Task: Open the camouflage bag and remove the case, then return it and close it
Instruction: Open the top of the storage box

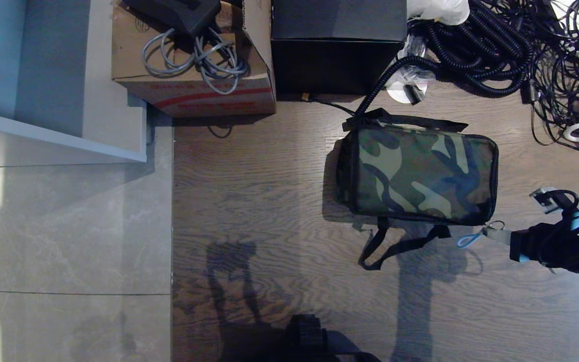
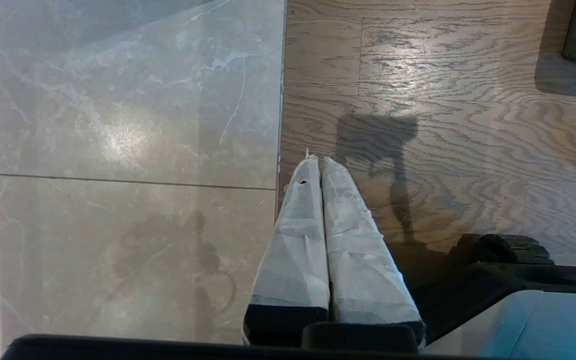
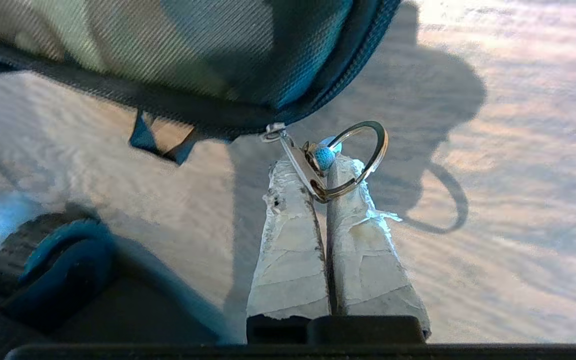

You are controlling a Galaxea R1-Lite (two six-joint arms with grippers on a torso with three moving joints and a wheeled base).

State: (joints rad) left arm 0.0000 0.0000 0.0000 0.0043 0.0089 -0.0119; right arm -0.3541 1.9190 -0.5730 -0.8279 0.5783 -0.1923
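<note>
Camouflage bag [image 1: 422, 173] lies zipped; the head and wrist views show the right gripper [image 3: 325, 167] pinching its zipper ring [image 3: 355, 157].

You're looking at the camouflage bag [image 1: 420, 173] in green, tan, brown and black blotches, edged in black trim, its black strap [image 1: 395, 246] looping just below it. At the bag's corner there's a silver ring [image 3: 355, 160] with a light blue loop [image 1: 468, 240], or possibly a cord. Behind the bag sits a plain black box [image 1: 337, 45]; beside that, a brown carton [image 1: 194, 75] striped red.
</note>
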